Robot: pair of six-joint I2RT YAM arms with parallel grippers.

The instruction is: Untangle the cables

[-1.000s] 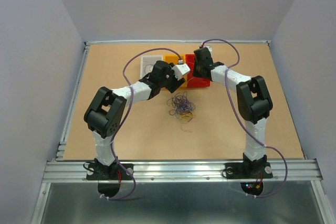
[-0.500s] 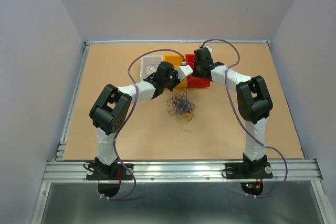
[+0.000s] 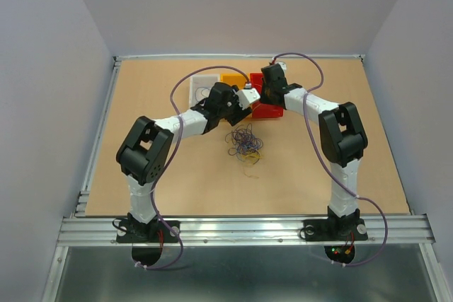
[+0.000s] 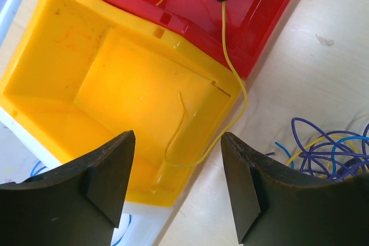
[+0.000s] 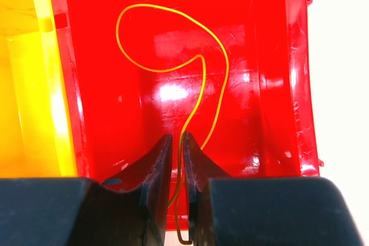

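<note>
A tangle of thin blue, yellow and dark purple cables (image 3: 244,142) lies on the table in front of three bins; it also shows in the left wrist view (image 4: 323,148). My right gripper (image 5: 177,139) is shut on one yellow cable (image 5: 201,79) and holds it over the red bin (image 5: 104,84). That cable (image 4: 223,33) runs from the right gripper over the red bin's rim (image 4: 271,33) into the yellow bin (image 4: 69,56). My left gripper (image 4: 176,159) is open and empty above the yellow bin's front corner. In the top view both grippers are close together over the bins, left (image 3: 249,97) and right (image 3: 267,97).
A white bin (image 3: 202,84) stands left of the yellow bin (image 3: 230,79) and the red bin (image 3: 272,111); a blue wire lies in it. The bins sit in a row at the table's far middle. Lavender arm cables arch over both arms.
My left arm's elbow swung right and then back, and its gripper crept slightly toward the red bin. The right arm and the tangle have not moved.
</note>
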